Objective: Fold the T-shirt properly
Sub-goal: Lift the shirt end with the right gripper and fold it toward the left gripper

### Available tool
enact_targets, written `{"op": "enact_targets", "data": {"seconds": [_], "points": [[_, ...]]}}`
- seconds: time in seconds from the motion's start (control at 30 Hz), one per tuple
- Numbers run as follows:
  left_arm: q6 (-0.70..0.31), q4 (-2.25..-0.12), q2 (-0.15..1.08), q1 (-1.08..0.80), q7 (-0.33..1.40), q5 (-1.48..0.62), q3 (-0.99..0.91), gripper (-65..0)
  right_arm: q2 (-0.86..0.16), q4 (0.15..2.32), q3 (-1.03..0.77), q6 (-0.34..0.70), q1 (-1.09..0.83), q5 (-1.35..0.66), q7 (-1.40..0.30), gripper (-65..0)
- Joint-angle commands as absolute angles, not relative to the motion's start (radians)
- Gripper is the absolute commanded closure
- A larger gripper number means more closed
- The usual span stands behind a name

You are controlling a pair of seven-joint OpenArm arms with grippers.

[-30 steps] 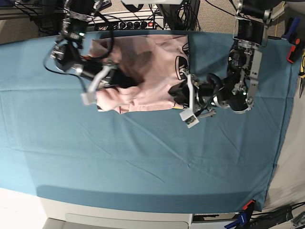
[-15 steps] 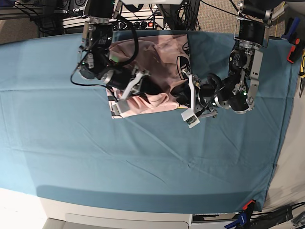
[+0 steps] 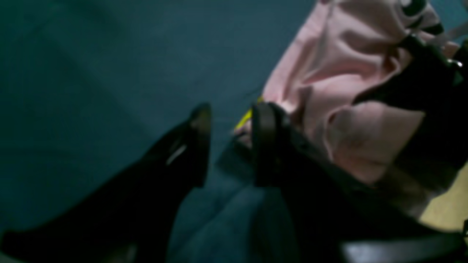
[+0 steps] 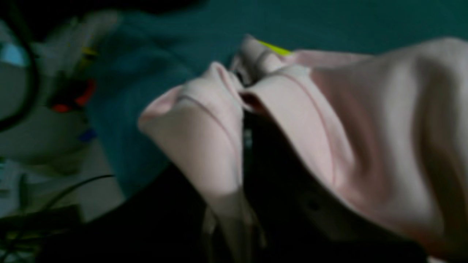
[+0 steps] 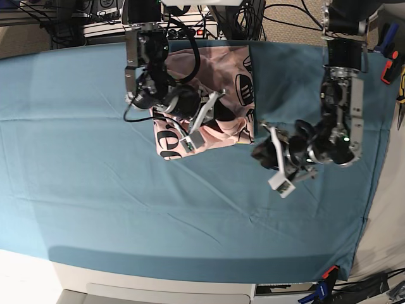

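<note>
Your T-shirt (image 5: 215, 95) lies bunched at the worktop's (image 5: 95, 190) far edge, pale pink, black lettering showing. Your right hand (image 5: 209, 117) pinches its folded hem; your left hand (image 5: 269, 155) stands spread, just beside it.

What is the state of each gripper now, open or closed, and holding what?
Left gripper: open, holding nothing, beside the T-shirt.
Right gripper: closed on a fold of the T-shirt.
</note>
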State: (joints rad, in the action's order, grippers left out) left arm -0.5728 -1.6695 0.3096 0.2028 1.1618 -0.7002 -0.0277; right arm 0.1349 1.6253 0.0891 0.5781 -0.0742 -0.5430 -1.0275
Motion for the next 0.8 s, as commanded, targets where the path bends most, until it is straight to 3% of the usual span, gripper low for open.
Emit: {"op": "enact_targets", "data": {"seconds": [0.0,0.33,0.6,0.63,0.7,0.77], "points": [[-0.573,-1.687,0.325,0.225,1.144,-0.719,-0.038,-20.0,0.142,1.644,0.105,0.567,-0.049,-0.540,-0.984,0.0],[-0.573,-1.687,0.347,0.224,1.144,-0.719,-0.039,-20.0,0.142,1.644,0.197,0.426,0.019,-0.353,-0.957,0.0],[-0.573,-1.687,0.347,0.224,1.143,-0.718,-0.039,-20.0,0.142,1.644,0.210,0.454,0.020,-0.362,-1.002,0.0],[-0.574,-1.687,0.347,0.224,1.143,-0.718,-0.039,-20.0,0.142,1.644,0.210,0.485,0.019,-0.392,-1.021,-2.4],[-0.574,-1.687,0.347,0.224,1.143,-0.718,-0.039,-20.0,0.142,1.644,0.210,0.562,0.019,-0.476,-1.055,-16.6],[-0.574,-1.687,0.347,0.224,1.142,-0.718,-0.039,-20.0,0.142,1.644,0.210,0.628,0.019,-0.562,-1.085,-25.9]]}}
